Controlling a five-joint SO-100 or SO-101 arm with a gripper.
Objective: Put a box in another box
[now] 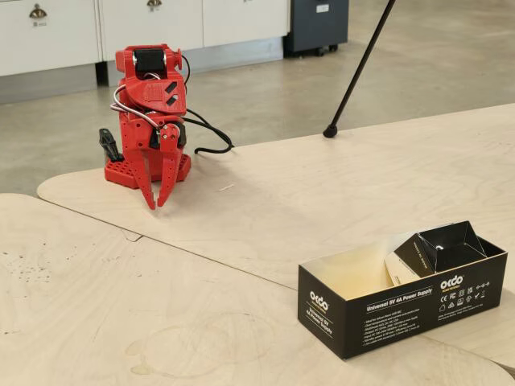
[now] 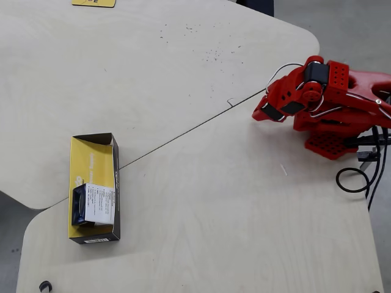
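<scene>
The small black-and-white box (image 1: pixel 413 256) lies tilted inside the long black box (image 1: pixel 402 310), at its right end in the fixed view. In the overhead view the small box (image 2: pixel 95 204) rests at the near end of the long box (image 2: pixel 116 183), whose cream interior is bare at the far end. My red gripper (image 1: pixel 156 205) hangs fingertips-down by the arm's base, far to the left of both boxes, with its jaws together and holding nothing. In the overhead view the gripper (image 2: pixel 264 113) is at the right, well away from the boxes.
A black tripod leg (image 1: pixel 358 72) stands on the table's far edge. A black cable (image 2: pixel 351 180) loops beside the arm's base (image 2: pixel 330 143). A seam (image 2: pixel 183 134) runs between the two plywood table panels. A yellow item (image 2: pixel 93 2) lies at the top edge.
</scene>
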